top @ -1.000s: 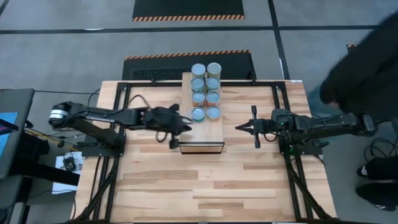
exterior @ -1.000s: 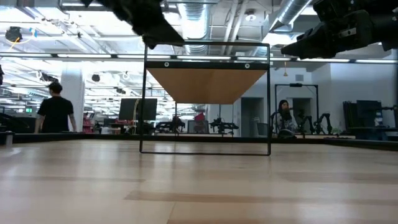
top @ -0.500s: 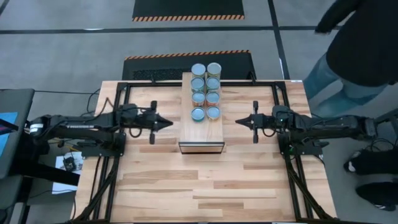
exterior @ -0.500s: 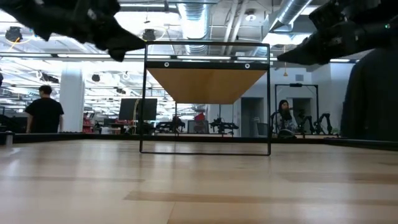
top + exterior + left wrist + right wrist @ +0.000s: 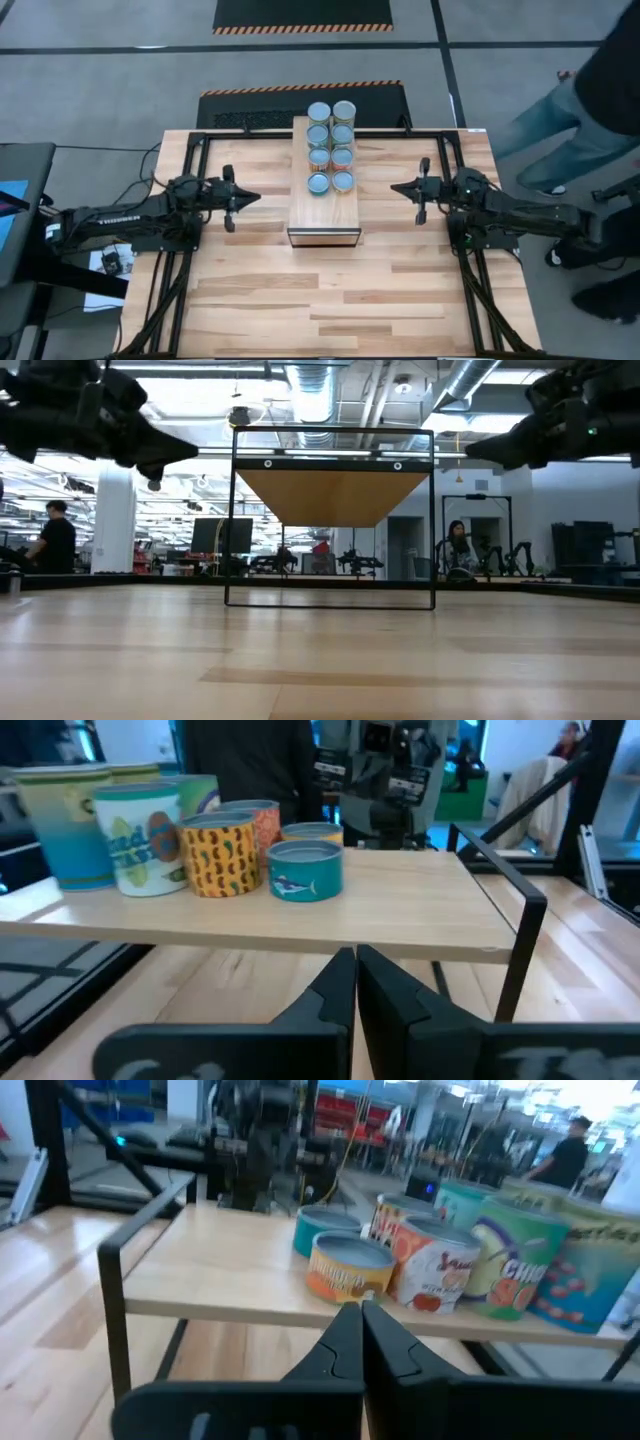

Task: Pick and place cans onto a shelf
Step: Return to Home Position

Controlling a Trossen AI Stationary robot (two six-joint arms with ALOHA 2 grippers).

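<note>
Several cans stand upright in two rows on the far half of the shelf's top. They also show in the left wrist view and the right wrist view. My left gripper is shut and empty, left of the shelf and pointing at it; its shut fingers show in its wrist view. My right gripper is shut and empty, right of the shelf and pointing at it. Both hang above the table at about the height of the shelf top.
The shelf stands on a black metal frame at the table's middle; the near half of its top is bare. Black frame rails run along the table's left and right sides. A person stands past the table's right edge.
My left gripper has drawn back from the shelf's left side toward the table's left edge. My right gripper has drawn back a little toward the table's right edge. The person at the right has moved along the table's right side.
</note>
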